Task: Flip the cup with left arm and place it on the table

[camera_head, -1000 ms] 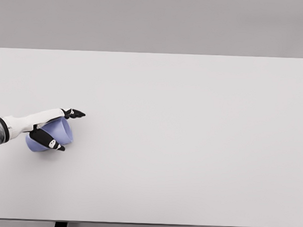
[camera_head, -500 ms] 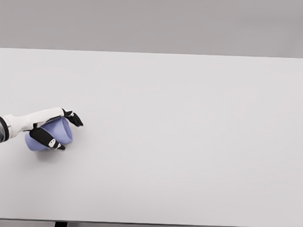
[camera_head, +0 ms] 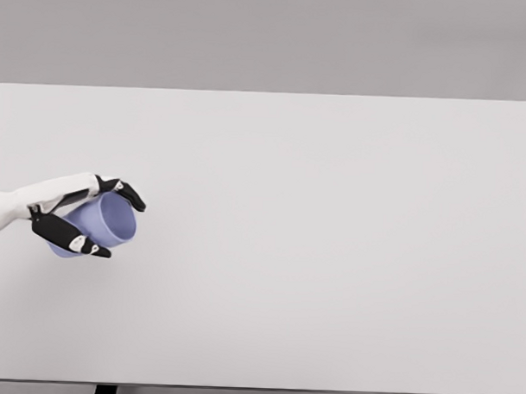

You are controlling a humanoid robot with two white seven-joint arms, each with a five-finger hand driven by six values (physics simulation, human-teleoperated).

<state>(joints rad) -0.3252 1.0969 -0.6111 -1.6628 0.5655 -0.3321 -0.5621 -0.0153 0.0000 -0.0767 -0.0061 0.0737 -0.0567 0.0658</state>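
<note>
A pale blue-violet cup (camera_head: pixel 102 223) is held at the left side of the white table (camera_head: pixel 314 233), lying on its side with its open mouth turned to the right. My left hand (camera_head: pixel 96 219) is shut on it, black fingertips (camera_head: pixel 129 195) curled over the top rim and the thumb under the lower rim. The cup seems lifted slightly off the table. The white left forearm comes in from the left edge. No right arm shows.
The table's front edge runs along the bottom of the view, with two dark legs under it. A plain grey wall stands behind the table.
The fingers have closed around the cup. The hand has lifted and rolled, so the cup's mouth now faces more upward and looks larger.
</note>
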